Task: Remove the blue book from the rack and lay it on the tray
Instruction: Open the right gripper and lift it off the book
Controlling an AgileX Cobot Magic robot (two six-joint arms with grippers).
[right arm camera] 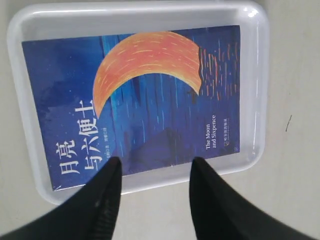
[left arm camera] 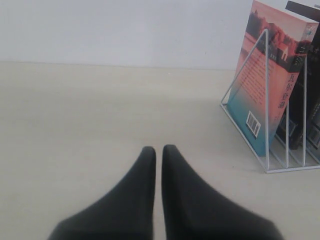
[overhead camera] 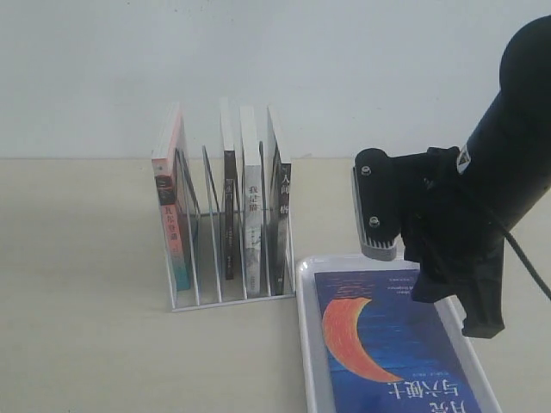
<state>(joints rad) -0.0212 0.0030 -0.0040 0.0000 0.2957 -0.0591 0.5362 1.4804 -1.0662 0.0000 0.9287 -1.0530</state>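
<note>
On the tray (overhead camera: 303, 344), at about 5 o'clock from the rack (overhead camera: 231, 303) in the exterior view, the blue book (overhead camera: 387, 344) lies flat, cover up, inside the rim. The right gripper (right arm camera: 156, 162) hangs over the book's 3 o'clock edge with its fingers spread wide and nothing between them, so it has no grip on the book. The left gripper (left arm camera: 158, 148) sits low over the table (overhead camera: 86, 327) on the rack's 9 o'clock side, fingers pressed together and empty. Other books stand in the rack's slots. The main work looks done — book out of the rack and laid on the tray. What is left seems only to lift the right arm clear.
</note>
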